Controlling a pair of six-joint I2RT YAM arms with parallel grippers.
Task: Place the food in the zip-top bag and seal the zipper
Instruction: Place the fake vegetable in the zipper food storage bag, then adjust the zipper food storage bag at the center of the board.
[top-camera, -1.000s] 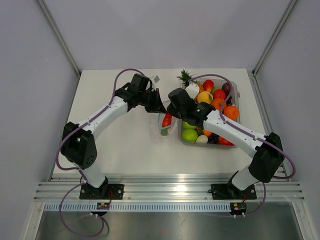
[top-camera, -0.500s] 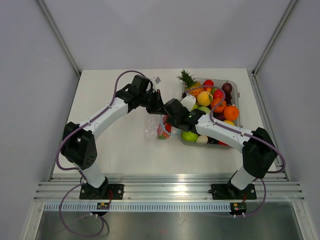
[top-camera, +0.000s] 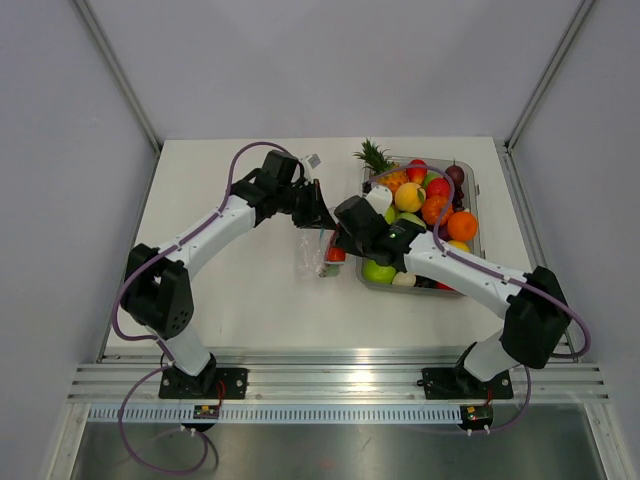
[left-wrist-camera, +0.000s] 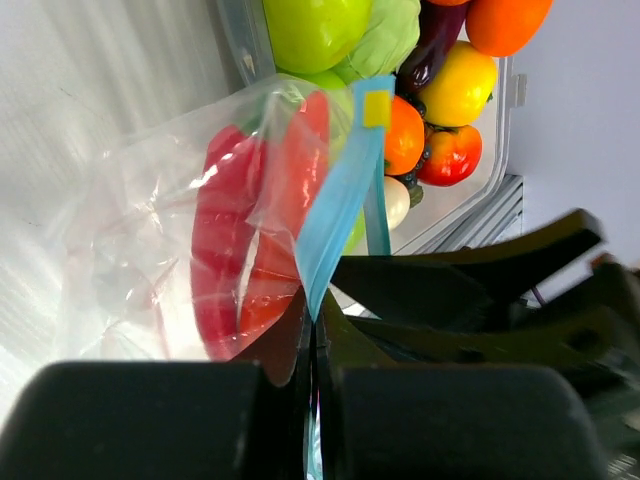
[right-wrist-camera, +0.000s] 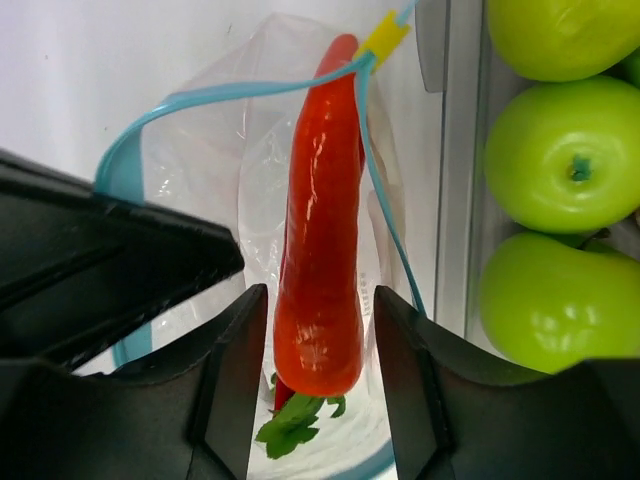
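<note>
**Top view, left to right.** The left gripper (left-wrist-camera: 312, 330), at the bag's 12 o'clock, has its jaws closed on the blue zipper (left-wrist-camera: 335, 215), pinching the strip near one end. The bag (top-camera: 310, 258) hangs from this gripper, just beside the tray at its 9 o'clock. Its mouth gapes, so the zipper forms an open loop. A yellow tab (left-wrist-camera: 376, 108) sits at the strip's far end. Inside the clear film lies the dark red chili (left-wrist-camera: 220, 250). Beside it, the orange-red piece (right-wrist-camera: 320, 270) lies within the loop of the mouth, its green tip toward the right wrist camera. The right gripper (right-wrist-camera: 320, 305), at the bag's 2 o'clock, has one finger on each side of this piece; whether they pinch it cannot be told. The tray (right-wrist-camera: 458, 200) holds mixed fruit, with green apples (right-wrist-camera: 565, 165) along the wall nearest the bag.
</note>
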